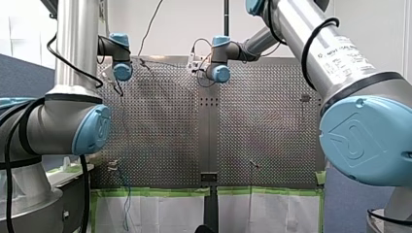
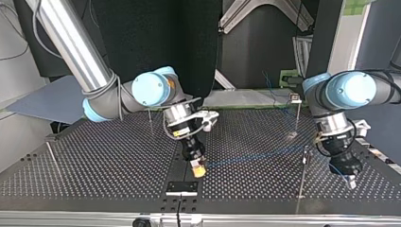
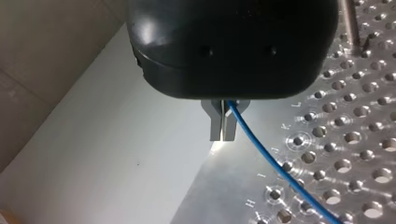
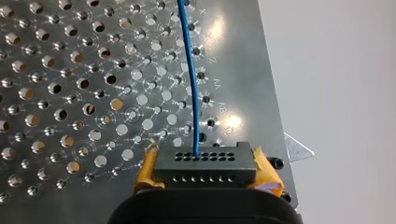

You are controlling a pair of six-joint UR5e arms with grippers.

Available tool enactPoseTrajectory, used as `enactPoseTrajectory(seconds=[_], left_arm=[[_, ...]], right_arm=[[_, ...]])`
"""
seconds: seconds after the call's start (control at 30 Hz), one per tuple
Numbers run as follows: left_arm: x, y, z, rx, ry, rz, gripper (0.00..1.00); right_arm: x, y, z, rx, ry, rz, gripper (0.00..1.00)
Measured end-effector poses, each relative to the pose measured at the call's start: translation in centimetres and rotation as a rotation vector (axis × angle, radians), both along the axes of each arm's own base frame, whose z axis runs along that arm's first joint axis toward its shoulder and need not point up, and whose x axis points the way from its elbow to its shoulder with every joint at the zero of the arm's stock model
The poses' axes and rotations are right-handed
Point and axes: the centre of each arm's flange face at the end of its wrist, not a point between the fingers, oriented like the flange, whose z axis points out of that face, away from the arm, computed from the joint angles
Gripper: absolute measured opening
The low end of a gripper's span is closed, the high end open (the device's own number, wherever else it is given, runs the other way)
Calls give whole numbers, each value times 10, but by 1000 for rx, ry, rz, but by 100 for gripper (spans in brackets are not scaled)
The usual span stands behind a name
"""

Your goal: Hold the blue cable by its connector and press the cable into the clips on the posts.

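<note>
Closest to the right wrist camera is a black connector (image 4: 205, 162) with two rows of small holes, pinched between the yellow pads (image 4: 145, 170) of my right tool (image 4: 208, 173), one pad on each end of the block. From one hole in the connector's upper row the blue cable (image 4: 191, 84) runs straight ahead of the tool, over the perforated counter (image 4: 70, 93) and near its edge.

In the left wrist view, my left tool (image 3: 223, 127) is black, and its short metal fingers (image 3: 215, 126) are pressed together on the blue cable, which comes out from between them and slants away over the counter's holes. This tool hangs just past the counter's edge, with pale floor under it.

From the top view, my right tool points down near the middle of the counter's near edge, its pads low over the surface, while my left tool is at the view's right, also tilted down towards the counter. The cable shows as a faint blue line stretched between the two, low above the surface. It passes close to a thin upright post (image 2: 303, 172) that stands just beside my left tool; whether it sits in a clip there is too small to tell. A second post (image 2: 297, 120) stands farther back, well apart from the stretched cable
</note>
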Motion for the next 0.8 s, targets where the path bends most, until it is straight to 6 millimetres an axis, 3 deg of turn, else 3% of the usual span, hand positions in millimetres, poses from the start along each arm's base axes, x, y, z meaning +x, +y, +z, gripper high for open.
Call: enactPoseTrajectory(seconds=[0.6,0.8], left_arm=[[19,-1,-15,4,46,-29,5],[18,-1,-16,4,60,-25,19]], right_arm=[[1,-10,-12,10,8,-5,0],[2,-10,-13,10,10,-4,0]])
